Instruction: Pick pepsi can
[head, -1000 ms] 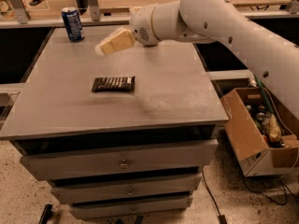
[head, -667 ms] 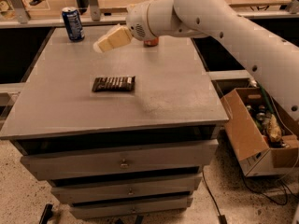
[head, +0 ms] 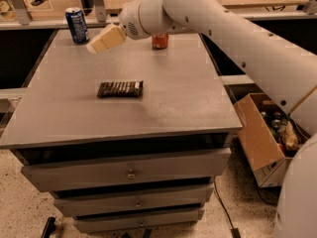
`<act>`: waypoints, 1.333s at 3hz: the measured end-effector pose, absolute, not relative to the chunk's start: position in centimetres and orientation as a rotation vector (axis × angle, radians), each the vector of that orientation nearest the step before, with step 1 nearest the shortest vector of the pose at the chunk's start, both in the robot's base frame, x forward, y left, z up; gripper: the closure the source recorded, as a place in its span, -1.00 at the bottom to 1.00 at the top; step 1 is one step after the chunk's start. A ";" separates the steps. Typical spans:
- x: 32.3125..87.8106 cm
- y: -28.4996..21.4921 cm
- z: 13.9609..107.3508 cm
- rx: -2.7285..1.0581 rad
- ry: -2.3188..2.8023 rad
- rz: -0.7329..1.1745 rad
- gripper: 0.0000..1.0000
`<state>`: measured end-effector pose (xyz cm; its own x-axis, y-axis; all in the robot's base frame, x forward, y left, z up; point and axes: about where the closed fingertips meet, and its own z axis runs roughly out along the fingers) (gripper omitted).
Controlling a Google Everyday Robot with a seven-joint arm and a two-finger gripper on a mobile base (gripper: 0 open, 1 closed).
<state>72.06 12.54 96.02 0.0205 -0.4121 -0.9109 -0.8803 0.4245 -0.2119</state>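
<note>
- Now your gripper [head: 97, 44] sits further toward 9 o'clock over the table [head: 173, 103] than it did a second ago, sliding across the far half of the top toward the blue can.
- That sweep uncovers the red can [head: 160, 40], which now shows at about 3 o'clock of the wrist, near the back edge. It is not your target, so let the arm go on leaving it behind.
- You find the pepsi can [head: 78, 25] upright in the far corner at 11 o'clock of the tabletop, unmoved. It stands at roughly 11 o'clock of the gripper tip, near but with a clear gap.
- You cannot tell from this angle whether the gripper is apart or together; it reads as one pale wedge pointing down toward 8 o'clock, and it carries nothing.
- Your chocolate bar [head: 120, 89] lies flat near the middle of the table, at 6 o'clock of the gripper and well apart, in the same spot as before.
- Judging from this, you are late in the approach: the gap is closing but no grasp has begun. Next, you likely need to line up on the can's side and go in gently, since a knock could tip it off the back edge.
</note>
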 end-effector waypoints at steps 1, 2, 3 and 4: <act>73.4 13.6 95.5 -1.129 1.611 0.501 -1.00; 75.1 14.2 95.0 -1.058 1.627 0.448 -1.00; 75.1 14.2 94.9 -1.058 1.627 0.448 -1.00; 75.3 14.7 94.7 -1.049 1.615 0.455 -1.00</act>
